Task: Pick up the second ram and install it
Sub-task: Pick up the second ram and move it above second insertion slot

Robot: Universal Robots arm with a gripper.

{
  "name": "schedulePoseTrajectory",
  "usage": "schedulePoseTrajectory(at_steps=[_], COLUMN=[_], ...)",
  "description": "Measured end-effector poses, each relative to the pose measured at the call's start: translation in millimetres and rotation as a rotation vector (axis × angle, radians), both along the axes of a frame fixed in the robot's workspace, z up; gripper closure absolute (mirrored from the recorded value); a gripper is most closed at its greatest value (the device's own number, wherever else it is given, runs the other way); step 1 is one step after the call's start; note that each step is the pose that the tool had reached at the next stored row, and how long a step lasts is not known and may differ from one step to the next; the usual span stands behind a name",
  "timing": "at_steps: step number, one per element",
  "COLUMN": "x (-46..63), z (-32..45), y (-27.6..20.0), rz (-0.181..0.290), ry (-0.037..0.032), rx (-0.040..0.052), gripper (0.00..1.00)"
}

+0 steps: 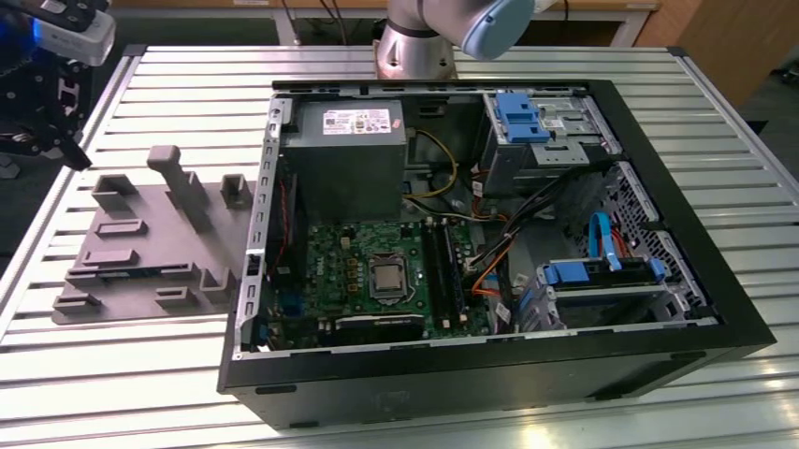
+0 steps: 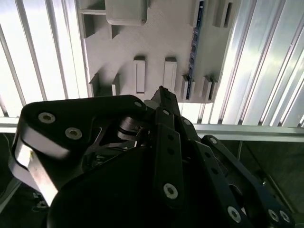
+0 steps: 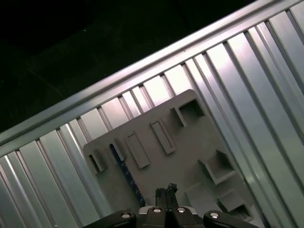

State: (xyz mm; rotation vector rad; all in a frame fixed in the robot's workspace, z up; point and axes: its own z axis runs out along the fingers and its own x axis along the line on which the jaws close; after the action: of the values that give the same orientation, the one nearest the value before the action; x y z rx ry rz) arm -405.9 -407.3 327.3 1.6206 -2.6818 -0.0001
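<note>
Exterior view first: a slatted metal table (image 1: 125, 374) is seen carrying an open computer case (image 1: 500, 374), laid on its side toward the exterior view's right. A grey holder plate (image 1: 138, 253) is set just beside the case, toward the exterior view's left. Inside the case a green motherboard (image 1: 362, 271) is exposed, with long black slots (image 1: 446, 271) running along it. Whether a stick is already seated there cannot be told. The gripper (image 1: 78, 161) is held above the table's edge at the exterior view's left, near the plate and well apart from the case. In both wrist views the jaws are seen drawn together at the tips, with nothing gripped between them. The second ram (image 2: 194, 47) is found resting on edge in the plate, cradled between small grey blocks. It is untouched by the gripper, whose tips are poised near one end of it. The work is judged barely begun: the stick has not been lifted, and the carry to the slots and the seating are left undone.
</note>
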Motion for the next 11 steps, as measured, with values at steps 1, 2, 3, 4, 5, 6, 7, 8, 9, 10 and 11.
schedulePoseTrajectory(at_steps=[1, 2, 3, 4, 5, 6, 7, 8, 9, 10, 11], x=[-0.9, -1.6, -1.9, -2.1, -2.1, -2.1, -2.1, -2.1, -2.1, -2.1, -2.1], z=[-0.6, -1.2, -2.0, -2.7, -3.5, -4.4, -5.5, -6.6, -7.8, -9.0, -10.4], y=[-0.5, -0.9, -1.1, -1.4, -1.5, -1.5, -1.5, -1.5, -1.6, -1.6, -1.5], rz=[0.003, 0.007, 0.012, 0.022, 0.035, 0.051, 0.068, 0.086, 0.104, 0.122, 0.139], ry=[0.0, 0.0, -0.0002, -0.0003, -0.0003, -0.0001, -0.0001, 0.0, -0.0001, 0.0001, 0.0006], rx=[0.0, 0.0, 0.0002, 0.0002, 0.0002, 0.0001, 0.0001, 0.0001, 0.0001, 0.0001, 0.0001], gripper=[0.89, 0.89, 0.89, 0.89, 0.89, 0.89, 0.89, 0.89, 0.89, 0.89, 0.89])
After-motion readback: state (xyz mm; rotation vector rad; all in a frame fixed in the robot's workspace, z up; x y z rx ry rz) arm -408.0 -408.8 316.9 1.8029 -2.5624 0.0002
